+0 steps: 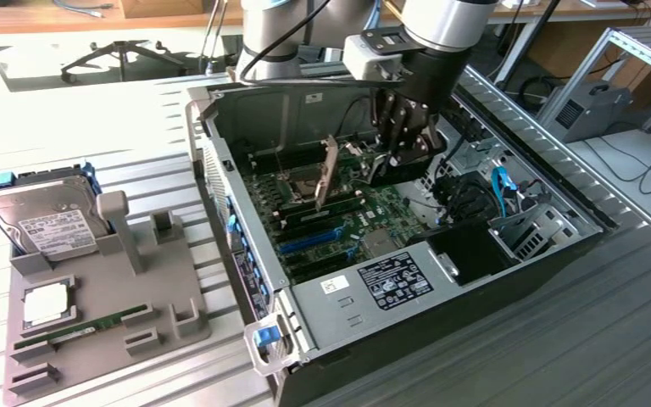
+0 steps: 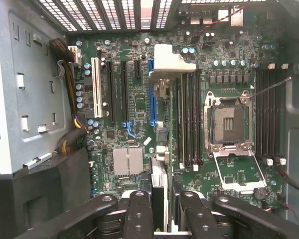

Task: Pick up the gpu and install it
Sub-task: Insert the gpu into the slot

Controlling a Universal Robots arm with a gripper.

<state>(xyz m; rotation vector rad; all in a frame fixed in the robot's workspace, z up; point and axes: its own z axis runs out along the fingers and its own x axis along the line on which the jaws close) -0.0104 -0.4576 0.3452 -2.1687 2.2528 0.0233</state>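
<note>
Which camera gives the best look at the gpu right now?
The exterior view: the gpu shows from the side, held in the gripper above the motherboard. The wrist view shows it edge-on between the fingers.

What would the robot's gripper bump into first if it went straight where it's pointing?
Probably the motherboard: the gripper points straight at it inside the computer case, and the gpu it holds would touch first, near the blue slot. How close is unclear.
</note>
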